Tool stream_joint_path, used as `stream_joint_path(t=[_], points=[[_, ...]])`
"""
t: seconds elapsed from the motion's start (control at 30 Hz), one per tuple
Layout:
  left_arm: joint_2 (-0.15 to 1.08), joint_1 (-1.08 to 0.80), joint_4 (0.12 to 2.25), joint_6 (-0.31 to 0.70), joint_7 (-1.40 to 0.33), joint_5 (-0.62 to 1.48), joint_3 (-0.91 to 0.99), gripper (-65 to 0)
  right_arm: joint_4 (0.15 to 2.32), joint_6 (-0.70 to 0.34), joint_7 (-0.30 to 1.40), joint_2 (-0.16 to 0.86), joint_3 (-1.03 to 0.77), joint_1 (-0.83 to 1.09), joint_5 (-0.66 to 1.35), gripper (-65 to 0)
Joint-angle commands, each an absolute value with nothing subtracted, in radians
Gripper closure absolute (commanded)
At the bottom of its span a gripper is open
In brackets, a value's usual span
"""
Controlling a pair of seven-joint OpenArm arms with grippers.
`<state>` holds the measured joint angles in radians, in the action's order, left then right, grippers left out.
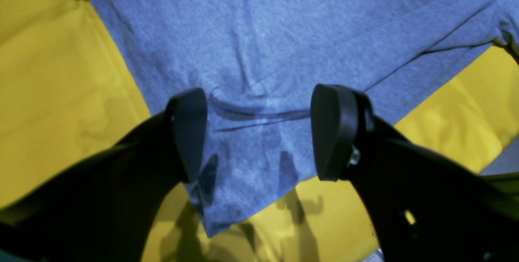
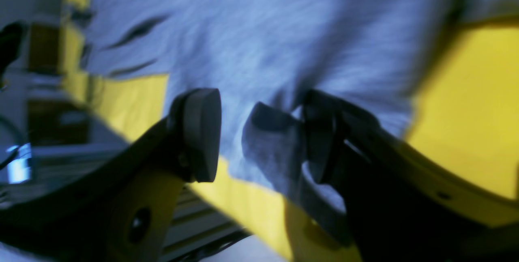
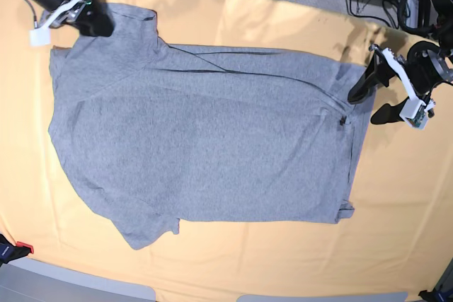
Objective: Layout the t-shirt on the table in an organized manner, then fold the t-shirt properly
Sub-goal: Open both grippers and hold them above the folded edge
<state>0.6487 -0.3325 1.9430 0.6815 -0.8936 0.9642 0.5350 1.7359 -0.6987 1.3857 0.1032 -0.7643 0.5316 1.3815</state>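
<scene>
The soft heather-grey cotton t-shirt [image 3: 205,139] lies flat on the yellow-orange cloth table [image 3: 396,203]. Left gripper [image 1: 259,132] gapes apart at its edge; right gripper [image 2: 259,136] is apart too, cloth bunched between.

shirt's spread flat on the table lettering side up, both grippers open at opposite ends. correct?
One thing is off: the t-shirt lies plain grey side up; the base view shows no lettering. The rest holds: it is spread on the table, with the left gripper and right gripper open at opposite ends.
</scene>
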Motion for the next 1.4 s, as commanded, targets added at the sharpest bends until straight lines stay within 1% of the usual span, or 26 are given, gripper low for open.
stream_joint_path(t=[0.0,0.07,0.1,0.13,0.17,0.2,0.27,0.3,0.43,0.57,0.73,0.77,0.87,0.9,0.93,1.0,1.17,1.27,1.37], points=[[0.667,-0.327,1.955,0.68,-0.873,0.985,0.543,-40.9,1.745,-0.698,1.396,0.112,-0.767,0.54,1.418,-34.3],[0.667,-0.326,1.955,0.68,-0.873,0.985,0.543,-40.9,1.745,-0.698,1.396,0.112,-0.767,0.54,1.484,-34.2],[0.667,-0.326,1.955,0.68,-0.872,0.985,0.543,-40.9,1.745,-0.698,1.396,0.112,-0.767,0.54,1.484,-33.1],[0.667,-0.326,1.955,0.68,-0.872,0.985,0.543,-40.9,1.745,-0.698,1.396,0.113,-0.767,0.537,1.484,-29.5],[0.667,-0.327,1.955,0.68,-0.872,0.985,0.543,-40.9,1.745,-0.698,1.396,0.115,-0.767,0.535,1.484,-24.4],[0.667,-0.327,1.955,0.68,-0.873,0.985,0.543,-40.9,1.745,-0.698,1.396,0.117,-0.767,0.531,1.484,-17.4],[0.667,-0.326,1.955,0.68,-0.872,0.985,0.543,-40.9,1.745,-0.698,1.396,0.122,-0.767,0.516,1.484,-1.1],[0.667,-0.327,1.955,0.68,-0.872,0.985,0.543,-40.9,1.745,-0.698,1.396,0.128,-0.767,0.509,1.484,0.0],[0.668,-0.327,1.955,0.68,-0.873,0.984,0.543,-40.9,1.759,-0.698,1.396,0.166,-0.767,0.482,1.484,0.0],[0.667,-0.327,1.955,0.68,-0.873,0.985,0.543,-40.9,1.851,-0.698,1.396,0.194,-0.767,0.485,1.484,0.0],[0.667,-0.327,1.955,0.68,-0.873,0.984,0.543,-40.9,1.933,-0.698,1.396,0.2,-0.768,0.485,1.484,-0.1],[0.667,-0.327,1.955,0.68,-0.873,0.984,0.543,-40.9,1.935,-0.698,1.396,0.2,-0.768,0.485,1.461,-6.4],[0.667,-0.327,1.955,0.68,-0.888,0.985,0.543,-40.9,1.935,-0.698,1.396,0.2,-0.768,0.49,1.319,-30.2],[0.667,-0.327,1.955,0.68,-0.892,0.985,0.543,-40.9,1.935,-0.698,1.396,0.2,-0.769,0.493,1.264,-36.3],[0.667,-0.327,1.955,0.68,-0.892,0.985,0.543,-40.9,1.935,-0.679,1.396,0.2,-0.772,0.502,1.214,-39.8],[0.667,-0.326,1.955,0.68,-0.891,0.985,0.543,-40.9,1.934,-0.645,1.396,0.199,-0.786,0.516,1.141,-40.7],[0.667,-0.327,1.955,0.68,-0.892,0.988,0.543,-40.9,1.908,-0.593,1.288,0.194,-0.842,0.537,1.05,-40.7],[0.667,-0.327,1.955,0.68,-0.892,0.989,0.543,-40.9,1.855,-0.58,1.275,0.194,-0.846,0.537,1.059,-40.6],[0.667,-0.327,1.955,0.68,-0.892,1.005,0.543,-40.9,1.773,-0.59,1.285,0.194,-0.843,0.537,1.145,-40.6]])
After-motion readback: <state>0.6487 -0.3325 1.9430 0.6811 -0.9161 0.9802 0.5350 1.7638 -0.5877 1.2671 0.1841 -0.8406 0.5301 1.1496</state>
